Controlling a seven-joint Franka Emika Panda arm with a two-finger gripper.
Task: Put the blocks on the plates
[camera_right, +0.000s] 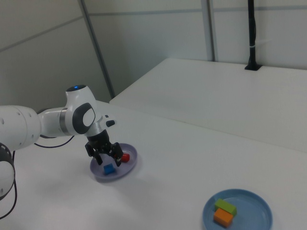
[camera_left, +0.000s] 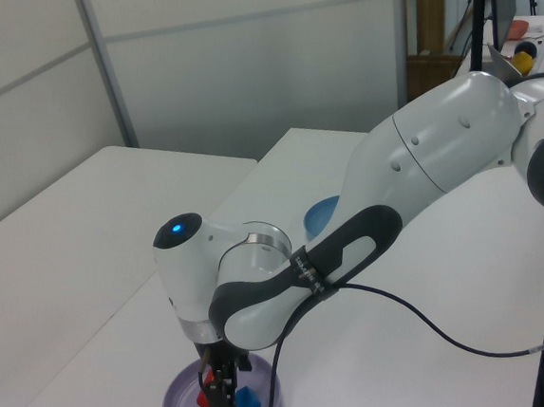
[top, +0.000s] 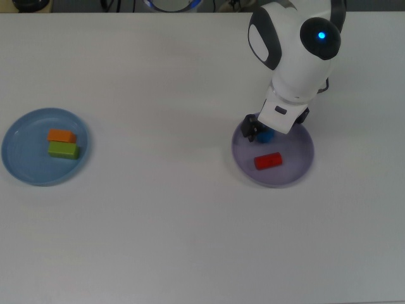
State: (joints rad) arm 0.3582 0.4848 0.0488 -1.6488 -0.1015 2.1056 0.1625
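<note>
The pale purple plate (top: 297,158) holds the red block (top: 267,161) and the small blue cube (top: 265,135). My gripper (top: 258,131) hovers low over the plate's far edge, fingers open on either side of the cube; in the right view the gripper (camera_right: 108,155) stands just above the blue cube (camera_right: 109,168), which lies flat on the plate (camera_right: 128,165) beside the red block (camera_right: 125,157). On the top view's left, the light blue plate (top: 19,155) carries the orange block (top: 61,135) and the green block (top: 63,150) side by side.
The white table (top: 164,221) stretches between the two plates. My arm (top: 297,50) leans in from the top view's upper right, with a black cable (camera_left: 435,318) trailing over the table in the left view.
</note>
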